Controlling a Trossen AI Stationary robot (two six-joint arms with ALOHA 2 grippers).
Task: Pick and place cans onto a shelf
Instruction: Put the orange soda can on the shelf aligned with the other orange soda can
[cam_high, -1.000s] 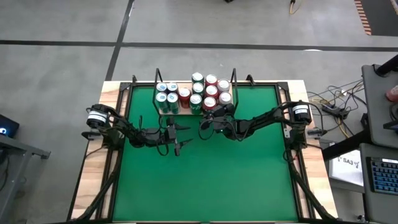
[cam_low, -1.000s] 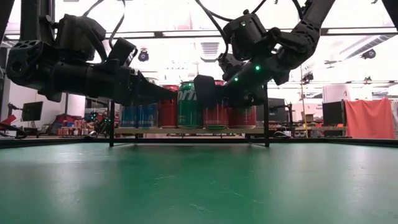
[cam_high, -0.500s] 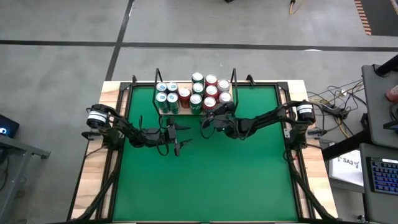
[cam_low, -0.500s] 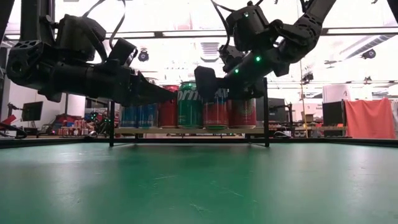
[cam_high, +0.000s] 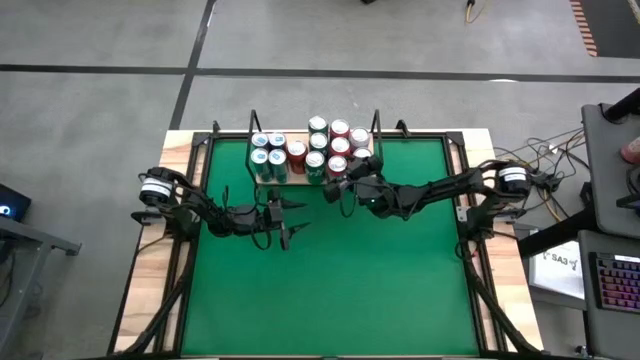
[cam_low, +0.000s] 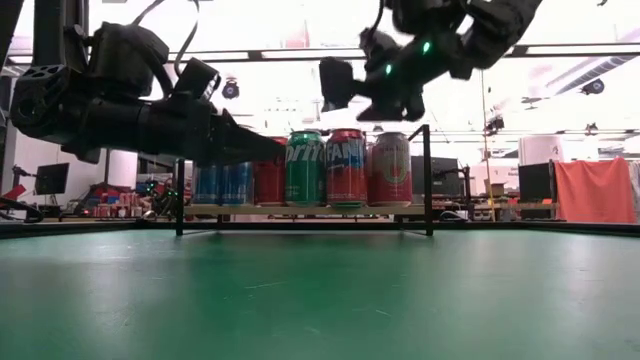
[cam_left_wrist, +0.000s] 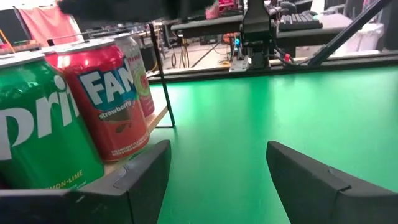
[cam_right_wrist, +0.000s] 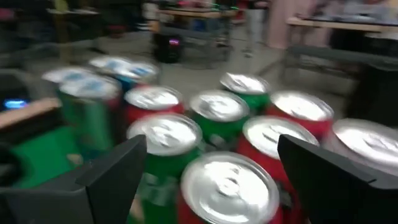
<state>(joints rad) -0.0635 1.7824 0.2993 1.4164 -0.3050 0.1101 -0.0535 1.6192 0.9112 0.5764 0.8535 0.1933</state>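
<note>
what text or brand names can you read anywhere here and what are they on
"pri", cut off by the frame edge: green can on the shelf.
"FAN" and "strawberry": red can beside it.
"prit" and "FAN": the same front cans, low view.
Small print low on the cans: "LEMON-LIME" on the green one, too small to read on the red one.
White sheet beside the table: lettering too small to read.

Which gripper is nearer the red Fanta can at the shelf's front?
Right. The right gripper, jaws open and empty, hangs just above and in front of the red Fanta can. The left gripper hovers farther off over the green table, jaws open.
</note>
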